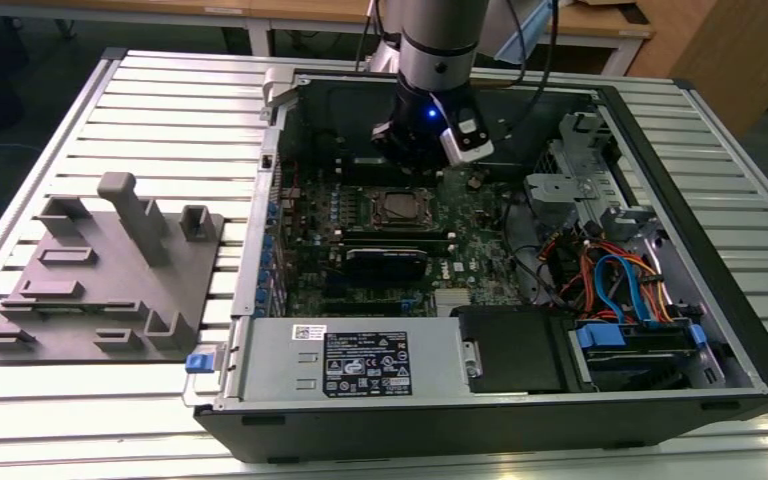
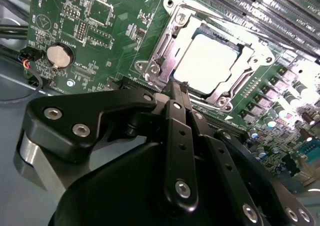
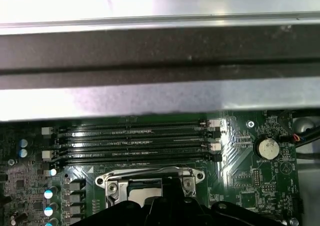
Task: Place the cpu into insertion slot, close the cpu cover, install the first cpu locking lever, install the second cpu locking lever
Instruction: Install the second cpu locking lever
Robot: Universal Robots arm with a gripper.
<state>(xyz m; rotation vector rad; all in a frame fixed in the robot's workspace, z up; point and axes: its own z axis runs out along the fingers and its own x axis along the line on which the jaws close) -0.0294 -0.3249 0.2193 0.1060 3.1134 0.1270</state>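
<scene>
Already the cpu lies flat inside the insertion slot, its bright metal top showing through the square window of the cpu cover, which lies down over it as a silver frame. So 2 of the 4 steps look done to me: chip seated, cover lowered.

My jaws hang just off the near edge of that slot, fingers pressed together into 1 narrow black tip and pinching nothing. In the exterior view my gripper stands just beyond the slot, inside the open computer case on the slatted table.

As for the locking levers, I cannot make out for certain whether either thin wire arm is hooked down; the glare on the chip and my own linkage hide the edge nearest me. My judgement is that the lever work is what is left, since my closed tip sits right at the frame's edge, where a lever would be pushed.

Beyond the slot, the long black memory slots run side by side, and a round coin battery sits off past their end. The grey fixture plate rests on the table close beside the case.
</scene>
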